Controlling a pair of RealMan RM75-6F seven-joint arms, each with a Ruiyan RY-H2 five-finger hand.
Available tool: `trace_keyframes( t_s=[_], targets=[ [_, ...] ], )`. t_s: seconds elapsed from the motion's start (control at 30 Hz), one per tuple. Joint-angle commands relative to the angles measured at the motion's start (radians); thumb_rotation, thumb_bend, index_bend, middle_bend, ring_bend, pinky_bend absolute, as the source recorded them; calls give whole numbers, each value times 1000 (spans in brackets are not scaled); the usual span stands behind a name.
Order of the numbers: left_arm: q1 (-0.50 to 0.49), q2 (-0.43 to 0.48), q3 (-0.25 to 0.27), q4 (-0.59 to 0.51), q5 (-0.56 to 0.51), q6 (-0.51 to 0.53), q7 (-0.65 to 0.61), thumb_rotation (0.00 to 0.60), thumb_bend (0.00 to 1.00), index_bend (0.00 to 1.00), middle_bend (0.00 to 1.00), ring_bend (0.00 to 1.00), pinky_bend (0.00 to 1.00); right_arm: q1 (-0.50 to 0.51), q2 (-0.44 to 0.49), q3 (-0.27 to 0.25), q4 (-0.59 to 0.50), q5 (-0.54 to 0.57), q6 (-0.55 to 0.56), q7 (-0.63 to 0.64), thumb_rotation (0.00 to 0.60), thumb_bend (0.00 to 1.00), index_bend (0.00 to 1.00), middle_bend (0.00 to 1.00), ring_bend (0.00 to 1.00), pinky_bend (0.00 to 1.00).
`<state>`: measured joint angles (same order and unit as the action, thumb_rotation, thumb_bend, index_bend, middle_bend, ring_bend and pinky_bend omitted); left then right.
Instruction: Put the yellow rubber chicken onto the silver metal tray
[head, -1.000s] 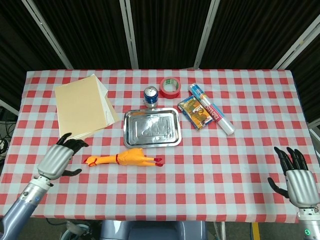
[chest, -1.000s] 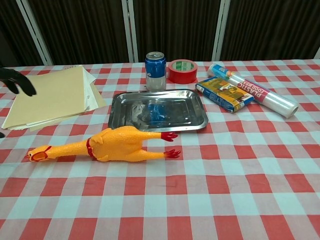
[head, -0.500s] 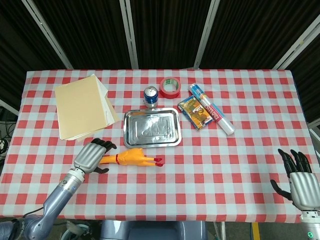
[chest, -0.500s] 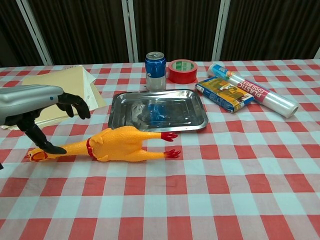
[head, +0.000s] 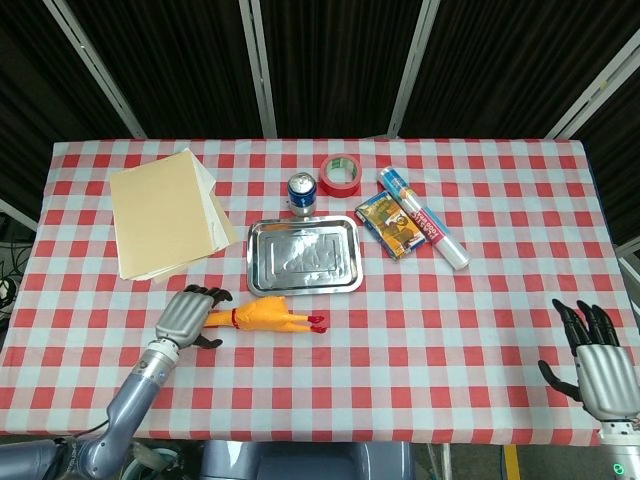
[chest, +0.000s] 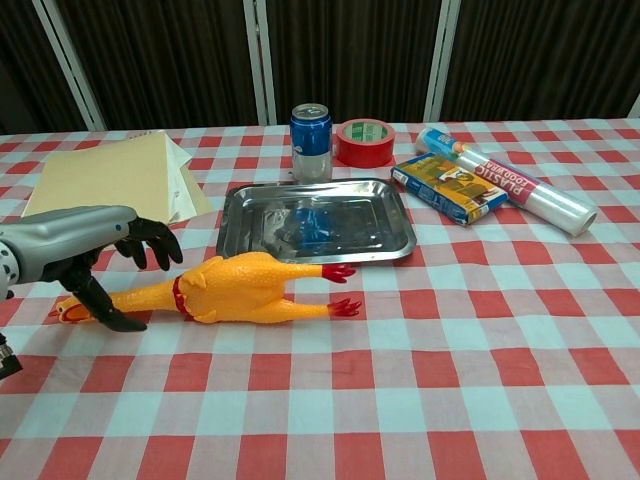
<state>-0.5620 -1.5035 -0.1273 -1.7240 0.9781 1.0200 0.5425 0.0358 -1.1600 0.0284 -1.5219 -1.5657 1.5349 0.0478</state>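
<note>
Since a second ago the left hand (head: 183, 318) has swung in from the table's left edge and now sits over the head and neck end of the yellow rubber chicken (chest: 225, 289), its dark fingers (chest: 150, 240) arched apart above the neck with the thumb down on the near side by the beak; whether any of them touches the toy cannot be told, and nothing is gripped. That chicken has not shifted: it lies on its side on the red-and-white checked tablecloth (head: 420, 340), head toward 9 o'clock and red feet toward 3 o'clock, just at 6 o'clock of the silver metal tray (head: 256, 282) and apart from its rim. At 12 o'clock of the tray stands a blue drink can (chest: 311, 128), with a roll of red tape (chest: 364, 141) beside it at 3 o'clock. Further toward 3 o'clock lie a blue and yellow packet (head: 391, 224) and a roll of plastic food wrap (chest: 515, 193), side by side. A stack of manila folders (head: 162, 212) lies at 10 o'clock of the tray. Low at the table's right corner, the right hand (head: 603, 367) hangs with fingers spread wide, holding nothing.
</note>
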Motion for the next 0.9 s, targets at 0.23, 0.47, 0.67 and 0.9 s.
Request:
trace_keyframes(
  t_s=[0.23, 0.47, 0.67, 0.9],
  targets=[
    [-57, -53, -19, 21, -95, -25, 10, 600, 159, 296, 326, 327, 271, -8, 0, -3, 5, 21, -11, 1, 600, 294, 0, 167, 40, 53],
    [-86, -72, -15, 33, -121, -2, 39, 600, 264, 386, 426, 410, 343, -18, -3, -3, 14, 33, -9, 12, 600, 294, 0, 167, 40, 53],
    [-105, -82, -5, 44, -156, -2, 64, 600, 290, 389, 430, 412, 343, -21, -4, -3, 16, 36, -10, 19, 600, 294, 0, 167, 40, 53],
    [-113, -100, -6, 65, -151, 11, 51, 600, 452, 480, 520, 500, 432, -21, -3, -4, 16, 38, -15, 21, 600, 294, 0, 167, 40, 52]
  ],
)
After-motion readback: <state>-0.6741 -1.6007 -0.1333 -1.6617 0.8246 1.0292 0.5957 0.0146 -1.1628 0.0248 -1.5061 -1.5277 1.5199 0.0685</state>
